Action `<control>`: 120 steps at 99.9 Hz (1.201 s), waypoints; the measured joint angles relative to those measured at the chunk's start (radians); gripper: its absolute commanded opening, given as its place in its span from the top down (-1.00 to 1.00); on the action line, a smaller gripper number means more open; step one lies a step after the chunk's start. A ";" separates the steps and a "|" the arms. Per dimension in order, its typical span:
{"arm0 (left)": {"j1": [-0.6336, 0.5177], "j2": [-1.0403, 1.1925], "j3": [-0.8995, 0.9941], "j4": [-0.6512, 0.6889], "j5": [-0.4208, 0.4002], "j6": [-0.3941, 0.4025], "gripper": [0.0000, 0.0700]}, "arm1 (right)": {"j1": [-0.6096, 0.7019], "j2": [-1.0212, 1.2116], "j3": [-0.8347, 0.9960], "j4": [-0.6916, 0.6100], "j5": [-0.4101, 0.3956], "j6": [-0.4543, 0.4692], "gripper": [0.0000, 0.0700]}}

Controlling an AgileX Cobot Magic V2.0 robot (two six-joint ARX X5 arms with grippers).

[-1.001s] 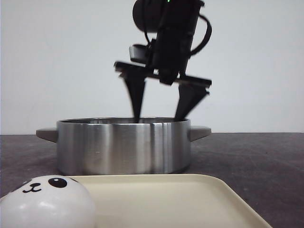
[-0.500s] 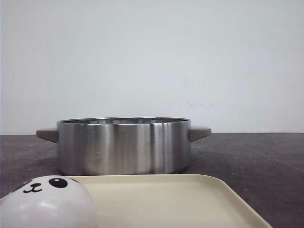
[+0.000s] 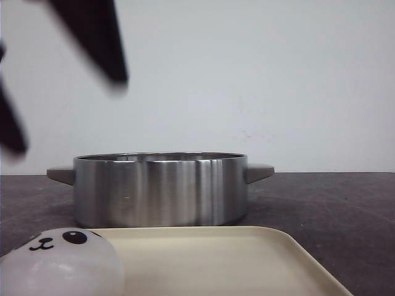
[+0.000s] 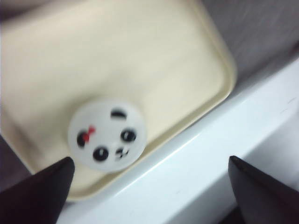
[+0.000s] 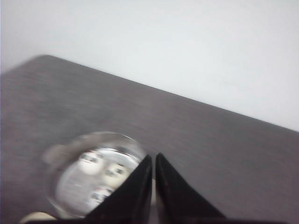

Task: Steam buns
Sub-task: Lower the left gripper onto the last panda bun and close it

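Note:
One white panda bun sits on the near left corner of the cream tray. In the left wrist view it shows a red bow and lies on the tray. My left gripper is open wide and empty, above the bun; its blurred fingers show at the upper left of the front view. The steel pot stands behind the tray. The right wrist view shows three blurred buns inside the pot. My right gripper is shut, empty, high above and away from the pot.
The pot has two grey side handles. The dark table extends to the right of the pot and tray. A white ledge runs along the tray's near edge.
My left gripper, open over the pot earlier, left the front view and is now back, open. My left gripper's fingers have come into the front view at upper left.

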 measured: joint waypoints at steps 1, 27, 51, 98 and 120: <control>-0.004 0.006 -0.004 0.002 -0.004 -0.003 -0.82 | 0.000 -0.002 0.000 -0.006 0.005 0.005 0.99; -0.021 0.147 -0.014 0.062 -0.138 -0.037 -0.82 | 0.002 -0.015 0.000 -0.076 0.043 0.083 0.99; -0.007 0.274 -0.014 0.101 -0.143 -0.037 -0.82 | 0.002 -0.010 0.000 -0.079 0.034 0.111 0.99; -0.006 0.372 -0.012 0.112 -0.152 -0.006 0.81 | 0.041 -0.011 0.000 -0.109 0.039 0.158 0.99; -0.005 0.372 -0.010 0.116 -0.119 0.092 1.00 | 0.041 -0.011 0.000 -0.111 0.040 0.165 0.99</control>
